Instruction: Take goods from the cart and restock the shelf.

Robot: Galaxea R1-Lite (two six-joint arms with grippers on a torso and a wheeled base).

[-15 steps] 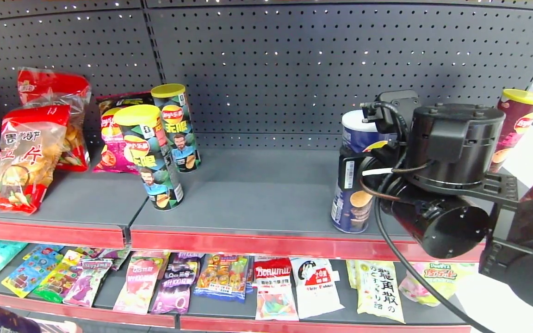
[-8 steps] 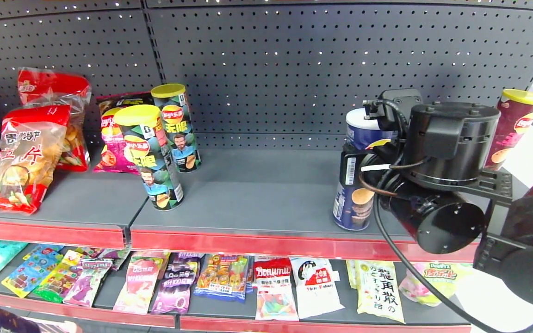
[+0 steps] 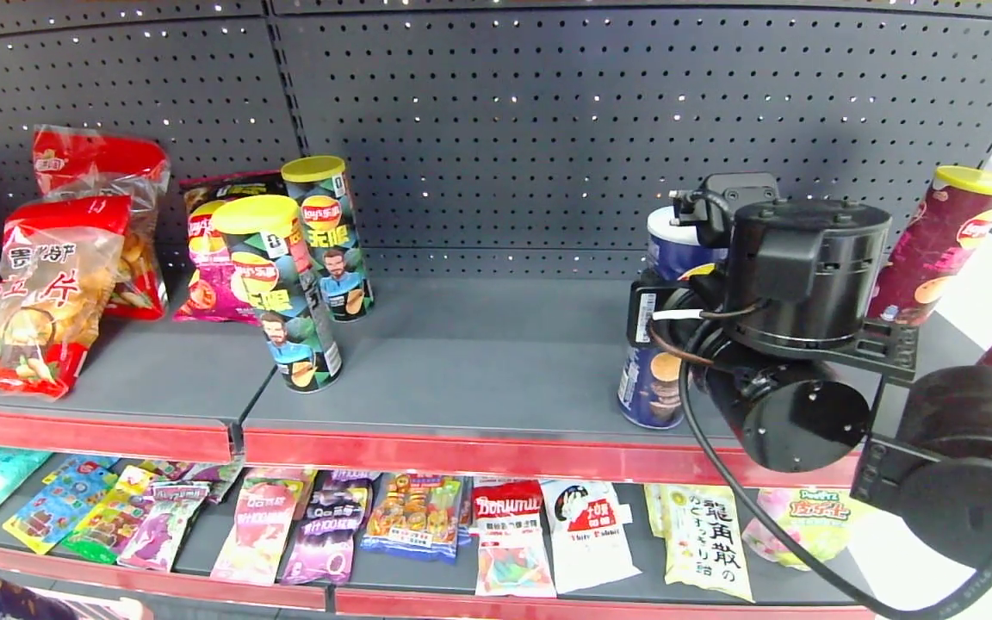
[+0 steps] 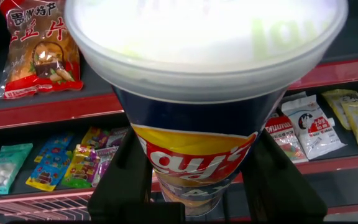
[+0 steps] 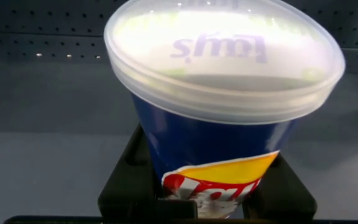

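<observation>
Nearest, left gripper [image 4: 197,186]: jaws clenched on a spare blue can [image 4: 197,118], upright, held out before the lower shelf [image 4: 347,162]. Next, right gripper [image 5: 207,190]: jaws clenched on the blue can [image 3: 651,383], long axis upright, base at the front lip of the upper shelf [image 3: 479,362], contact with the board not discernible. Farthest, bare board runs back to the pegboard [image 3: 548,129], maroon can [image 3: 935,250] behind on the right; the right arm is judged the nearer for setting down.

Head wide, wrists close, shared shelf [image 3: 479,362].
</observation>
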